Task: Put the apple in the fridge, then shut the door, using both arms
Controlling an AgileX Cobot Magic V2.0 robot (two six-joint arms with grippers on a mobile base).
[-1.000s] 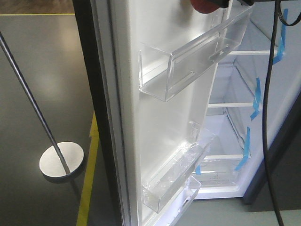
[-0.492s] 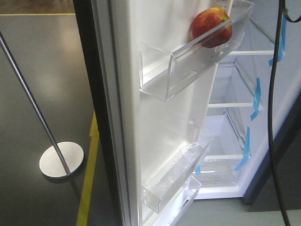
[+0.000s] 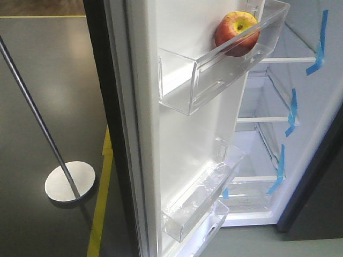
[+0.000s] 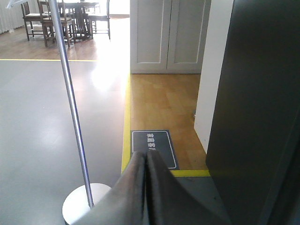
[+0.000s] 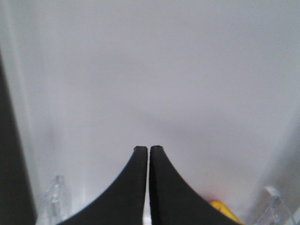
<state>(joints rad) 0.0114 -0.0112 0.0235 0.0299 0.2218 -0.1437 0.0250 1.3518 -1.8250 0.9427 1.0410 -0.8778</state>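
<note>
The red apple point(image 3: 237, 32) with a yellow top lies in the upper clear bin point(image 3: 214, 80) on the inside of the open door point(image 3: 182, 139). The fridge point(image 3: 278, 123) stands open, showing white shelves and blue tape strips. A sliver of the apple point(image 5: 224, 210) shows low in the right wrist view. My right gripper point(image 5: 148, 149) is shut and empty, facing the door's white inner wall above the apple. My left gripper point(image 4: 146, 154) is shut and empty, beside the door's dark outer face point(image 4: 253, 112). Neither gripper shows in the front view.
A metal pole on a round base point(image 3: 69, 183) stands on the grey floor left of the door, also seen in the left wrist view point(image 4: 79, 206). Yellow floor tape point(image 3: 99, 214) runs by it. A lower clear bin point(image 3: 198, 203) hangs on the door.
The apple was let go into the upper door bin and has settled there. The right arm's black cable has left the front view.
</note>
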